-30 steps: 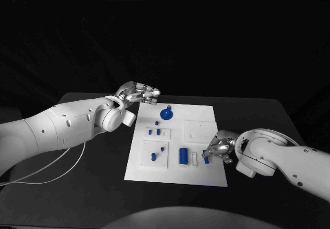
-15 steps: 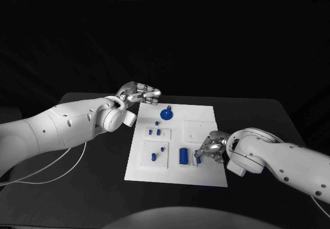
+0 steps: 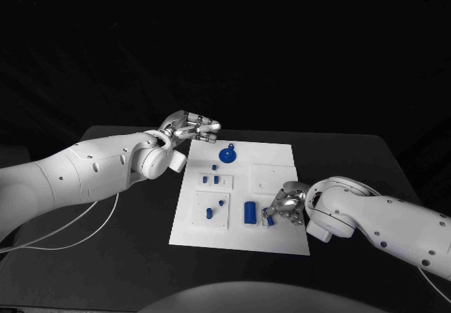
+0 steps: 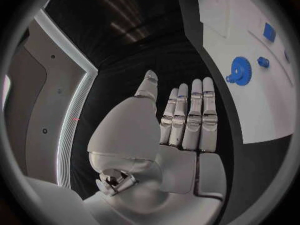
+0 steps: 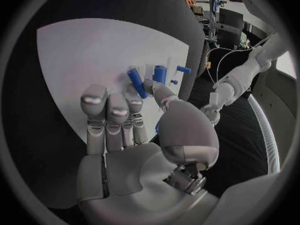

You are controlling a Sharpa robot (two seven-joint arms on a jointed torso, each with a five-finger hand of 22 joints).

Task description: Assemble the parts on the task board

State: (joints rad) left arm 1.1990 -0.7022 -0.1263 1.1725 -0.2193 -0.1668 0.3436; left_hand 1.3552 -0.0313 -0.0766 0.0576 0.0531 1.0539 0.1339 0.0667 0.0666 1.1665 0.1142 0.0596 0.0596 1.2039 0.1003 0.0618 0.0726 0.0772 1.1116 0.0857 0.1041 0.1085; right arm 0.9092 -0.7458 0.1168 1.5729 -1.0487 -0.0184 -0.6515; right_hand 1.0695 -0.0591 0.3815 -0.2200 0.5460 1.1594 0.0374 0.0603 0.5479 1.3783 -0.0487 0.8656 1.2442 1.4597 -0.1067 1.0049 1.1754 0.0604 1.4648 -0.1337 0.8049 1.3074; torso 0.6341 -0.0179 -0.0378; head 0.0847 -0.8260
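- Black table (image 3: 122,215), dark room behind.
- White task board (image 3: 272,163) in the middle, blue parts (image 3: 250,212) on it.
- Left hand (image 3: 191,128) off the board's far corner, fingers straight, pressed together, holding nothing.
- Right hand (image 3: 285,205) over the board's near right; pinching a small blue part (image 3: 270,220)? Cannot tell.

A black table (image 3: 131,215) stands against deep darkness in the head view. Pale curved wall panels (image 4: 69,110) and cluttered shelving (image 5: 209,5) show at the wrist views' rims.

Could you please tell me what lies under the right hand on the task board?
The right hand hovers over the task board's near right part. Beside its fingers lies a thick blue part, with a small blue piece at its fingertips. Whatever is beneath the palm is covered.
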